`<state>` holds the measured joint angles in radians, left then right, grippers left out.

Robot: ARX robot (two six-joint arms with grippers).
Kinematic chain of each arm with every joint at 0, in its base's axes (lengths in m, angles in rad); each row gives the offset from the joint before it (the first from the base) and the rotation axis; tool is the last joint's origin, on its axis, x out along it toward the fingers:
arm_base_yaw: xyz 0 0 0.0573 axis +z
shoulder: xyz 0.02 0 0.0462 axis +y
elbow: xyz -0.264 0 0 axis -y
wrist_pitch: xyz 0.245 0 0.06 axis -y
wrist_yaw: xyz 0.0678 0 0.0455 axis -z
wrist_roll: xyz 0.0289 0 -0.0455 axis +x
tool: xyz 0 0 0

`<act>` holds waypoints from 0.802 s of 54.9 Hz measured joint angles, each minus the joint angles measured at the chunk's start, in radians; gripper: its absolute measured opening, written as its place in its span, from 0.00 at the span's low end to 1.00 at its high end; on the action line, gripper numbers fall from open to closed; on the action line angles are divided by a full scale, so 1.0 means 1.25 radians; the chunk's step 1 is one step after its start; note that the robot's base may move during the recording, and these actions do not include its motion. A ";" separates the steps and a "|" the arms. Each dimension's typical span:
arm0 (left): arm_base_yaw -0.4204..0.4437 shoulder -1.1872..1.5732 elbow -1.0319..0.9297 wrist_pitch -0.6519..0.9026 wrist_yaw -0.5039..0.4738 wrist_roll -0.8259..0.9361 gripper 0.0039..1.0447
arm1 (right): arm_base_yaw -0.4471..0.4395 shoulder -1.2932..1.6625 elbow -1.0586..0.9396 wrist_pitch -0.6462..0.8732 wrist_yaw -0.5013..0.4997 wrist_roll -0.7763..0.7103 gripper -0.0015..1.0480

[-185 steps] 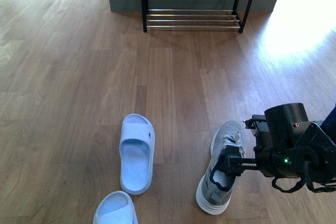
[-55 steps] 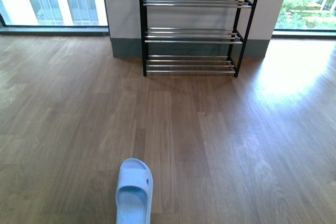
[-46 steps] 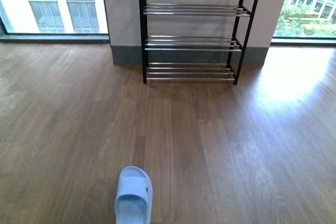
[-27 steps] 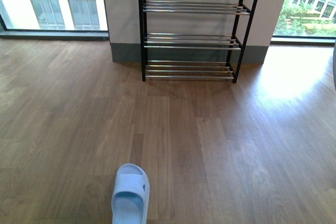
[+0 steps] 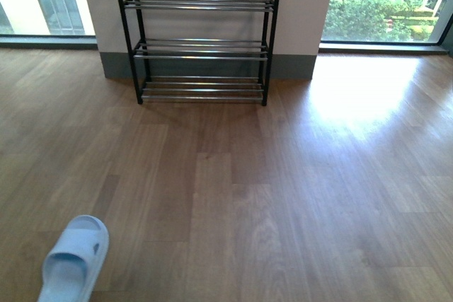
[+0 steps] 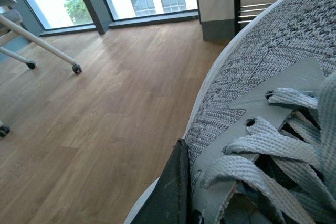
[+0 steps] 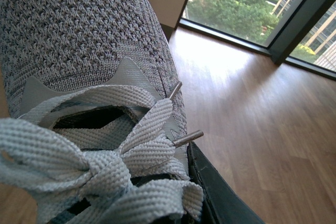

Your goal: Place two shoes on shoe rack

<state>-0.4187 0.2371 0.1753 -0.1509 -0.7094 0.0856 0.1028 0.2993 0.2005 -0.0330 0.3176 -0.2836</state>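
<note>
Holding two sneakers, shoe rack ahead
Left jaws pinch one grey sneaker, right jaws pinch the other grey sneaker; rack stands well ahead, a bit toward my left arm, bars crosswise.

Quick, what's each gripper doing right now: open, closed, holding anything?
Left gripper: closed, holding a grey sneaker.
Right gripper: closed, holding the other sneaker.
</note>
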 joint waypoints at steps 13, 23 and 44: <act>0.000 0.000 0.000 0.000 0.008 0.000 0.01 | 0.000 -0.001 0.000 0.000 0.014 0.000 0.01; 0.000 0.000 0.000 0.000 0.003 0.000 0.01 | 0.000 -0.001 0.000 -0.001 0.011 0.000 0.01; 0.000 0.000 0.000 0.000 0.002 0.000 0.01 | 0.000 0.000 0.000 -0.001 0.001 0.000 0.01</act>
<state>-0.4187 0.2371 0.1749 -0.1509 -0.7074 0.0856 0.1028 0.2989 0.2005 -0.0338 0.3191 -0.2836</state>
